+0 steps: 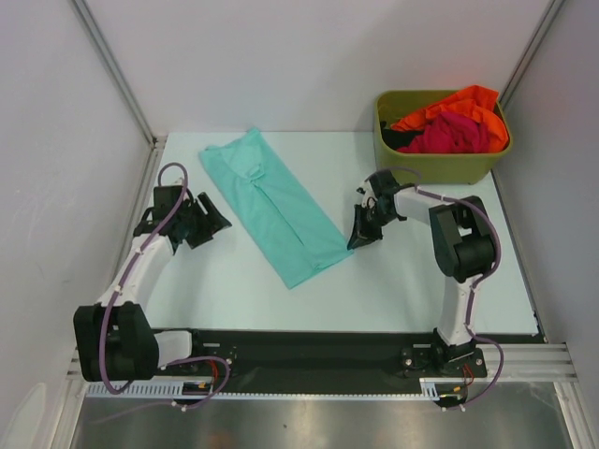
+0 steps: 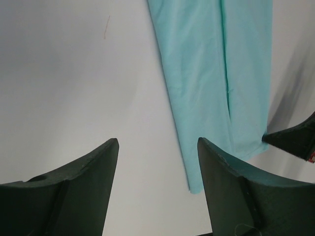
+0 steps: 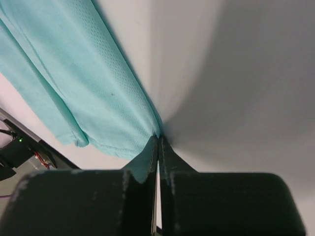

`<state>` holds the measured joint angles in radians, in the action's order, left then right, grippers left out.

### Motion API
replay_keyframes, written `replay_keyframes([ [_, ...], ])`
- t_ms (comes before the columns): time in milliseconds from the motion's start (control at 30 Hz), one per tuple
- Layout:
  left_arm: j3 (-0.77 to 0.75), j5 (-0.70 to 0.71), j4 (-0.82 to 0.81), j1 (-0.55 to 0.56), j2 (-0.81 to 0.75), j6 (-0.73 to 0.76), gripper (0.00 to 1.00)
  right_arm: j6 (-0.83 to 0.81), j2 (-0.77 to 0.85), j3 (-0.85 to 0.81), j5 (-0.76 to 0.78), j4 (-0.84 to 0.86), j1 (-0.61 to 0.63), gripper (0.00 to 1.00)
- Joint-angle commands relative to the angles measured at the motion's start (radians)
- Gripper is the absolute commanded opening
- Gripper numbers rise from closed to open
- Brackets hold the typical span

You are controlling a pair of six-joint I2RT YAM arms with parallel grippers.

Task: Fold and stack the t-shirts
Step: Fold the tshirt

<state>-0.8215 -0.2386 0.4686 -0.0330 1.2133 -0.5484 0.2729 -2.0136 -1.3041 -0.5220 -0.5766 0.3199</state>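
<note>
Top external view: the teal t-shirt (image 1: 271, 206) lies folded into a long smooth strip, slanting across the table (image 1: 421, 299). The right jaws pinch its near right edge; the left jaws gape beside it, empty.

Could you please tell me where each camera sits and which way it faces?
Top external: above and behind the robot, looking down on the table; left arm and right arm show.
Left wrist: on its arm, facing the teal t-shirt; open left gripper frames it.
Right wrist: looking down at the shirt's edge; right gripper shut on it.
Shared: all show that shirt.
</note>
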Motion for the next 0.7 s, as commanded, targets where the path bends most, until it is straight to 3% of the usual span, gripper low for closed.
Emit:
replay_keyframes([
  [0,-0.091,0.001,-0.005,0.002,0.037,0.027,0.71,0.057,0.109,0.139,0.04,0.013,0.018,0.0],
  [167,-0.113,0.028,-0.014,-0.016,0.066,0.042,0.72,0.149,0.304,0.376,0.094,0.057,0.096,0.0],
  [333,-0.134,-0.116,-0.125,-0.091,0.199,0.068,0.7,0.371,0.511,0.565,0.12,0.132,0.35,0.0],
  [467,-0.305,-0.182,-0.194,-0.105,0.403,0.128,0.68,0.424,0.628,0.577,0.137,0.15,0.416,0.22],
  [567,-0.401,-0.277,-0.279,-0.11,0.581,0.105,0.66,0.358,0.632,0.531,0.155,0.089,0.38,0.43],
  [667,-0.54,-0.344,-0.381,-0.09,0.711,0.051,0.65,0.298,0.618,0.502,0.142,0.04,0.305,0.53],
])
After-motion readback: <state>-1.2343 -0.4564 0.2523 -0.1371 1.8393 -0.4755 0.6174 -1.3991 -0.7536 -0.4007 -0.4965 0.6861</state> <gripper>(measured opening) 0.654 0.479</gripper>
